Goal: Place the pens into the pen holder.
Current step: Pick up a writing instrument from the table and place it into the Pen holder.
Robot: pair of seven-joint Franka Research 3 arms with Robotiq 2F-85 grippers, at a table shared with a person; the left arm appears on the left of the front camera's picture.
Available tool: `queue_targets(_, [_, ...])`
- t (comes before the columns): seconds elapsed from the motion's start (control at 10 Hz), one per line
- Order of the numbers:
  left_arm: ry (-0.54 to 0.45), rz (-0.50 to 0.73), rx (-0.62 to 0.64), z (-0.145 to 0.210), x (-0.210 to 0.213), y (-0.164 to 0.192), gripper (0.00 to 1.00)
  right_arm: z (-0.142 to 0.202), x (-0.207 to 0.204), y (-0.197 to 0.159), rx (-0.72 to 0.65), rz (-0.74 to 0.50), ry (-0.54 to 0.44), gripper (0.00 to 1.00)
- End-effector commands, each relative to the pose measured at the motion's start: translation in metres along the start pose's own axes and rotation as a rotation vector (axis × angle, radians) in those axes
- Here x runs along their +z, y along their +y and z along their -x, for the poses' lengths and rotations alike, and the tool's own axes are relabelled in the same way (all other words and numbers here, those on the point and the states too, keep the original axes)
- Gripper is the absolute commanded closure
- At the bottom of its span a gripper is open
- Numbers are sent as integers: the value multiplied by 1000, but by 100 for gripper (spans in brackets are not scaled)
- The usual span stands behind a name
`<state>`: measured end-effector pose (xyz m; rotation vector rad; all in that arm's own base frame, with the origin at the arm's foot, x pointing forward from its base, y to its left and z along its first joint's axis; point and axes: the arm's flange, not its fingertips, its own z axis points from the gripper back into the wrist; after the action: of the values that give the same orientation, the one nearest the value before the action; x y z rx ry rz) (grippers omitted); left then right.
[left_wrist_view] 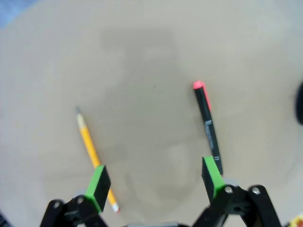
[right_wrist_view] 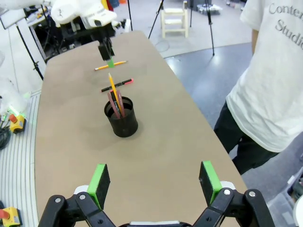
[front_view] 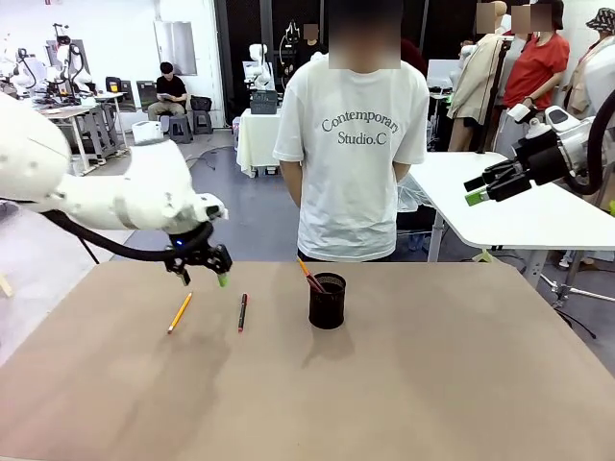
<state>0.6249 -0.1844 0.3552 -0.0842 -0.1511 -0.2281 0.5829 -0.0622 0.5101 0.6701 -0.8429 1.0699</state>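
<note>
Okay, quick status from my end. My left gripper (front_view: pixel 204 279) (left_wrist_view: pixel 155 182) hangs with its jaws wide apart, holding nothing. It's over the tabletop (front_view: pixel 432 384) near the far edge, above the gap between the orange-yellow pencil (front_view: pixel 180 312) (left_wrist_view: pixel 92 151) and the dark pen (front_view: pixel 242 312) (left_wrist_view: pixel 208 127) with red parts. Both lie flat and apart from each other, left of the pen holder (front_view: pixel 327 305) (right_wrist_view: pixel 122 124), which stands near the far edge around the middle. An orange-yellow stick (right_wrist_view: pixel 112 92) and a reddish-brown stick (right_wrist_view: pixel 120 101) lean inside it, tips poking above the rim. My right gripper (front_view: pixel 475 190) (right_wrist_view: pixel 154 182) is up in the air over the right part of the table, also spread wide and empty. A person (front_view: pixel 360 144) in a white tee stands at the far edge.
</note>
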Motion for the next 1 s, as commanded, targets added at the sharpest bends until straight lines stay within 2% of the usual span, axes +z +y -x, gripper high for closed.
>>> queue_targets(0.0, [50,-26,-23,-26,-3,-9,0,-3,-1,-1,3,3,1,0])
queue_targets(0.1, [45,-31,-34,-30,-8,-12,0,-3,-1,-1,3,3,1,0])
queue_targets(0.2, [3,13,-35,-30,1,-13,0,-3,-1,-1,3,3,1,0])
queue_targets(0.3, [35,-18,-35,-18,-19,-15,0,-3,-1,-1,3,3,1,0])
queue_targets(0.9, [35,-18,-35,-18,-19,-15,0,-3,-1,-1,3,3,1,0])
